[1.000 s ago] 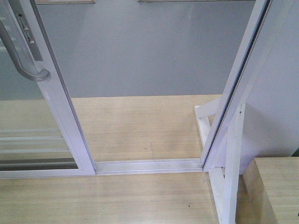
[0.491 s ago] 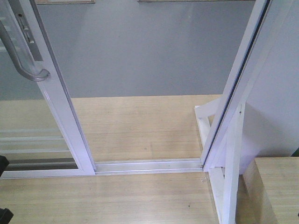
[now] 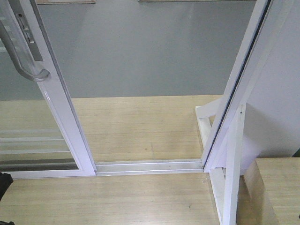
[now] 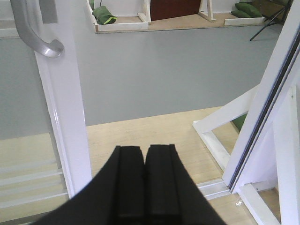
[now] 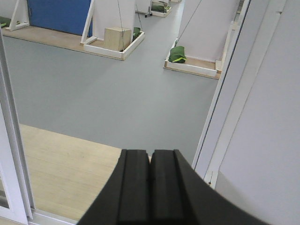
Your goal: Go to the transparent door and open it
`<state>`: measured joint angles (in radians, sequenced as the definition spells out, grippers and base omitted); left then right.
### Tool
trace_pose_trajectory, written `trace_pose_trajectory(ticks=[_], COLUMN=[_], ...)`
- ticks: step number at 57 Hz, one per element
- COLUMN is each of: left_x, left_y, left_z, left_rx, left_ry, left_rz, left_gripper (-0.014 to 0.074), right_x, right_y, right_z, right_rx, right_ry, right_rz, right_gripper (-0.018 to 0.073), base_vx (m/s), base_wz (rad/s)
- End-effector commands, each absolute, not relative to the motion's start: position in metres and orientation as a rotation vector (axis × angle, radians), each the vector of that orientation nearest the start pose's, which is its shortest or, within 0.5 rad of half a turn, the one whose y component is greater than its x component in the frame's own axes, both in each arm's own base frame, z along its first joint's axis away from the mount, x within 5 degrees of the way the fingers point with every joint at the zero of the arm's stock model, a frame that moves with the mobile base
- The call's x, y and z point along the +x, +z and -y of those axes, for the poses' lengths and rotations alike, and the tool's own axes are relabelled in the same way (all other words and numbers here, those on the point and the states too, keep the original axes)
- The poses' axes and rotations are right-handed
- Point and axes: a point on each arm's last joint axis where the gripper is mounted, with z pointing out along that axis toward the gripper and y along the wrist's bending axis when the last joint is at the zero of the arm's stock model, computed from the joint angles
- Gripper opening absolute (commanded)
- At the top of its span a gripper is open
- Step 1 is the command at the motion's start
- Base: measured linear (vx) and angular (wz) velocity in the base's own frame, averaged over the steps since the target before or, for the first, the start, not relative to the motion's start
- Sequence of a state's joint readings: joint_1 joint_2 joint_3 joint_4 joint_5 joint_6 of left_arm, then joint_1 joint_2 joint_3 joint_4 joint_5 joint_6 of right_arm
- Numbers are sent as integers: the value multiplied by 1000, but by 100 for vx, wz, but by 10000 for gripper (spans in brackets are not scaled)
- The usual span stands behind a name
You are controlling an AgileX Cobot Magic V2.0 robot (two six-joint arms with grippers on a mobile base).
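Both the left tool (image 4: 144, 187) and the right tool (image 5: 150, 187) are clenched and empty, well apart from the glass door (image 3: 56, 93) at the left, which looks heavy, stiff and breakable, best taken by its curved grey handle (image 3: 21, 61)

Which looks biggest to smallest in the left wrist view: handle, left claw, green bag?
1. Left claw, though it sits right at the lens, so its size is inflated.
2. Handle, partly cut off.
3. Green bag, far off.
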<state>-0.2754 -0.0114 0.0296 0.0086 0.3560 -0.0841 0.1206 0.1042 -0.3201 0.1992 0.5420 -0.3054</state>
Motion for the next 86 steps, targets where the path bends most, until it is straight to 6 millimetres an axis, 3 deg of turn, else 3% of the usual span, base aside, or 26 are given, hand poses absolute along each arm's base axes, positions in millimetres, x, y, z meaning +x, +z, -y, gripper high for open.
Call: trace_pose_trajectory(ticks=[1,23,29,34,47,57,86], left_x=[52,52,52,52,52,52,52], left_y=[173,173,173,173,173,173,173], left_z=[15,15,15,15,15,15,15], left_rx=[171,172,172,172,172,172,171], left_ry=[-262,-261,-261,-261,-261,-261,-262], left_rz=[-1792,-1793,-1793,-1793,-1793,-1793,-1790], left_gripper=[-6,-6,-6,-6,-6,-6,-6], right_x=[44,44,45,52,65,55,56], right_y=[281,281,278,261,191,191,191], right_z=[-14,-14,-10,-9,-8,-5,-4], right_rx=[-270,-271,-306,-281,-81,-112,-75], right_ry=[75,75,-11,-22,105,44,34], right_rz=[-1689,-1690,-1690,-1703,-1651,-1620,-1617], right_gripper=[-1,-1,-1,-1,-1,-1,-1], base_vx=[0,0,0,0,0,0,0], base_wz=[0,0,0,0,0,0,0])
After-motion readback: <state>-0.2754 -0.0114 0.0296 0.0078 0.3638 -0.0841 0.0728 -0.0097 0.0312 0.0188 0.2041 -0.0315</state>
